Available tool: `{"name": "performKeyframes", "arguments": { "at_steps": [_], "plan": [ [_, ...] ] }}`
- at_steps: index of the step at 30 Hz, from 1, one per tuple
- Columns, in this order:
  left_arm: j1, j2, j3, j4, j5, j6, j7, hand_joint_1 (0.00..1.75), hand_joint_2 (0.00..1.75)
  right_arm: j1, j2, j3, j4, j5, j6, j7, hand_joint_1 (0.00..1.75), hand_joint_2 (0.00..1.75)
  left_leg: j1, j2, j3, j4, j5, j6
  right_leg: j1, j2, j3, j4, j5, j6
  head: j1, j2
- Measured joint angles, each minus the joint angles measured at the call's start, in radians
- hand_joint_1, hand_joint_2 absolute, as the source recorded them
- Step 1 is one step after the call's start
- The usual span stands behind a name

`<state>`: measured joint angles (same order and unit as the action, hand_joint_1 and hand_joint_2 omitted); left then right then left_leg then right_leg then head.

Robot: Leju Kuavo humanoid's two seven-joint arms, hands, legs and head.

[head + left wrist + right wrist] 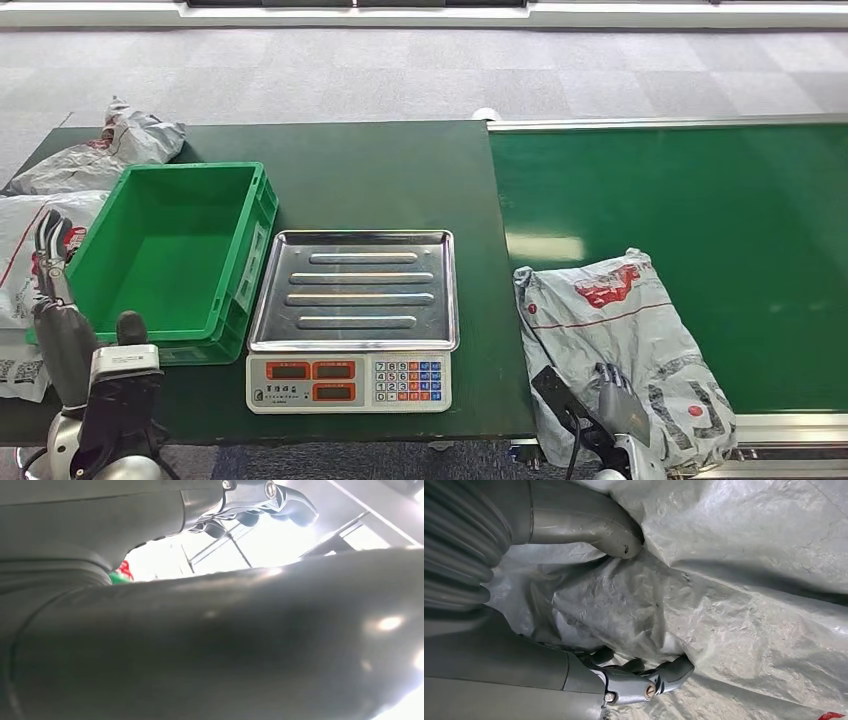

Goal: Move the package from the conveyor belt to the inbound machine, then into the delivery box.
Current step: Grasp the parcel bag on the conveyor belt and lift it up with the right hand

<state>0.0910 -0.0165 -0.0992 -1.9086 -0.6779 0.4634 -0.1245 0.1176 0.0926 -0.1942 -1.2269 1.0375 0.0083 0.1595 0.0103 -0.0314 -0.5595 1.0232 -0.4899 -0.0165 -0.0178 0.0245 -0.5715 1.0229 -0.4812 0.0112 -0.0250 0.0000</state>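
Note:
A crumpled grey package (610, 320) with red print lies on the green conveyor belt (700, 200), at its near left corner. My right hand (620, 400) rests on the package's near end. In the right wrist view the thumb (609, 530) and the dark fingers (659, 677) close around a bulging fold of the package (734, 590). The inbound machine is a scale with a steel tray (355, 240) and nothing on it, at the middle of the table. The green delivery box (250, 250) stands left of the scale with nothing in it. My left hand (55, 290) is raised beside the box's left wall, fingers up, holding nothing.
Other grey packages lie behind the box (125, 140) and at the table's left edge (20, 230). The scale's keypad and displays (350, 380) face me near the dark green table's front edge. Grey carpet lies beyond the table and belt.

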Motion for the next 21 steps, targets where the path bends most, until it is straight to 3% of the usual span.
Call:
{"name": "performKeyframes", "arguments": {
  "at_steps": [21],
  "plan": [
    [0.045, -0.026, 0.000, -0.046, 0.018, -0.016, -0.014, 0.00, 0.00, 0.029, 0.025, -0.014, -0.059, 0.048, -0.038, -0.023, 1.75, 1.75, 0.000, 0.000, -0.001, 0.000, 0.000, 0.000, 0.000, 0.000, -0.001, 0.000, 0.000, 0.000, 0.000, 0.000]
  ]
}}
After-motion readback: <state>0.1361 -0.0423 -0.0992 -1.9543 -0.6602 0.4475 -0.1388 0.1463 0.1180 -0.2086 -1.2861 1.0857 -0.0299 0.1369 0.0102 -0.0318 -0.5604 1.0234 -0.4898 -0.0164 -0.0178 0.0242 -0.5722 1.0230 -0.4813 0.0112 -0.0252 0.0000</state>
